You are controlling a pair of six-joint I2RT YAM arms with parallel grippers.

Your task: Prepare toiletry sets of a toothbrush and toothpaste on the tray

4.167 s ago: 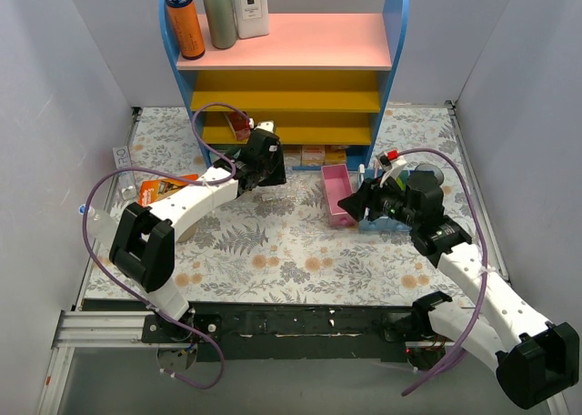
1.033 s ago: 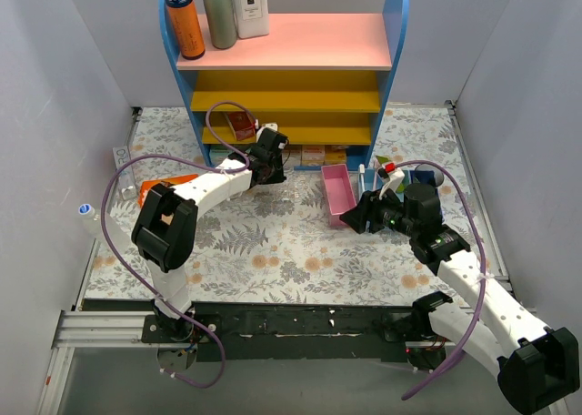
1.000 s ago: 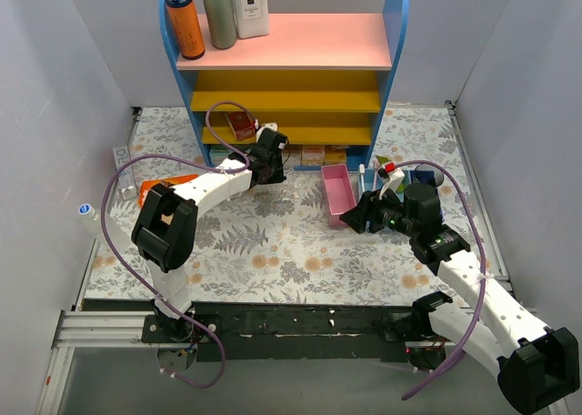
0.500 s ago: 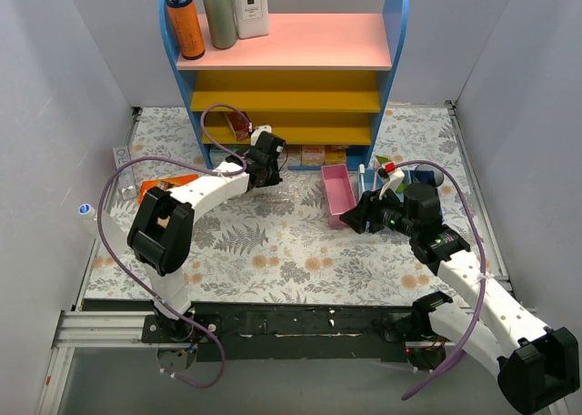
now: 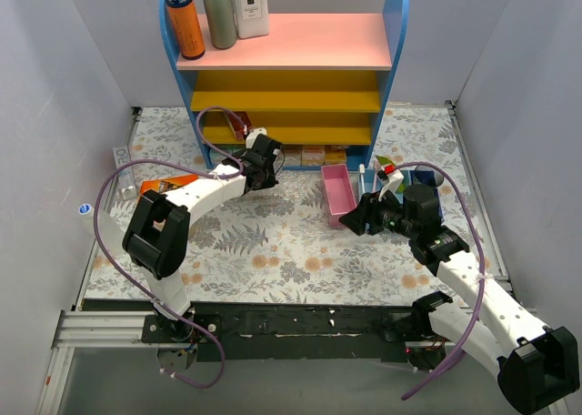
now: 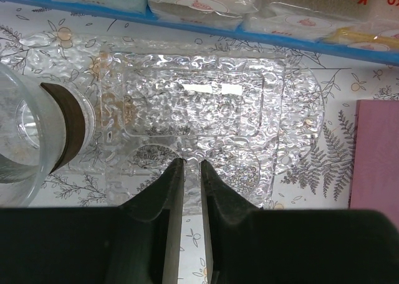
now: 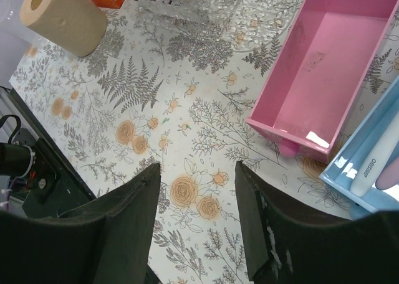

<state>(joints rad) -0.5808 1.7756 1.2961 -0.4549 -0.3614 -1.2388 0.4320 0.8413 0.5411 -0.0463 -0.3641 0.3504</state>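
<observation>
The clear, textured tray (image 6: 206,103) lies on the floral table in front of the shelf's bottom level, and it also shows in the right wrist view (image 7: 187,4). My left gripper (image 6: 187,162) is shut on the tray's near edge, low by the shelf in the top view (image 5: 273,169). A see-through cup (image 6: 37,134) with a dark band stands at the tray's left end. My right gripper (image 7: 196,172) is open and empty over bare table, next to the pink bin (image 7: 324,72). A white and a pink toothbrush handle (image 7: 377,156) lie in the blue bin (image 7: 340,178). I see no toothpaste clearly.
The blue-sided shelf (image 5: 291,78) with pink and yellow levels stands at the back, with bottles on top, among them an orange bottle (image 5: 185,24). Packets line its bottom level (image 6: 199,0). A paper roll (image 7: 62,19) and an orange packet (image 5: 164,186) lie at the left.
My left gripper has shifted a little back and to the left, toward the shelf. My right arm has barely moved in the last second.
</observation>
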